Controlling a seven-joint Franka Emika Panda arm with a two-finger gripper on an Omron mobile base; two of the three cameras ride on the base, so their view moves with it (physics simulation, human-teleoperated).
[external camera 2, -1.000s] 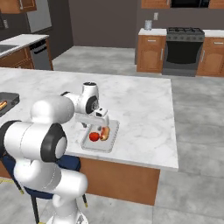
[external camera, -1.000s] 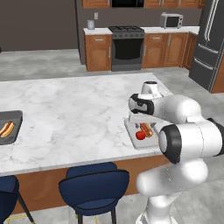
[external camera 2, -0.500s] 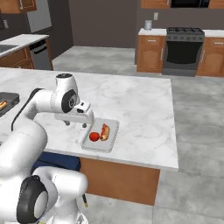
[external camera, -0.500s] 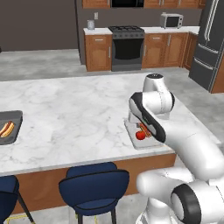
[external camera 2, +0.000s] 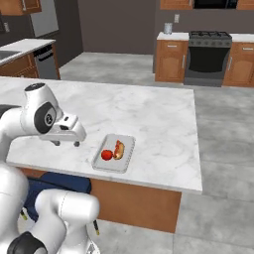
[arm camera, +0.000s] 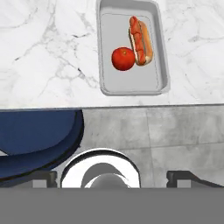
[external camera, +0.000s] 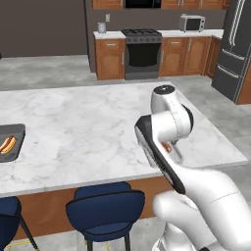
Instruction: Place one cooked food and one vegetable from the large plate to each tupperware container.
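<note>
Resting near the front edge of the marble island counter (external camera 2: 149,106) is a grey tupperware container (external camera 2: 114,153) with a red tomato (external camera 2: 106,155) touching a hot dog (external camera 2: 119,149) inside. Another grey container (external camera: 11,142) with a hot dog (external camera: 7,144) sits far along the same counter. Over the floor in front of the counter hangs the gripper (external camera 2: 67,144); its fingers are spread. Blue stools (external camera: 104,208) stand under the counter edge.

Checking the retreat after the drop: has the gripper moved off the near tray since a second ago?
Yes. The gripper has moved from over the grey tray to its left in the right base view, over the floor in front of the counter.
</note>
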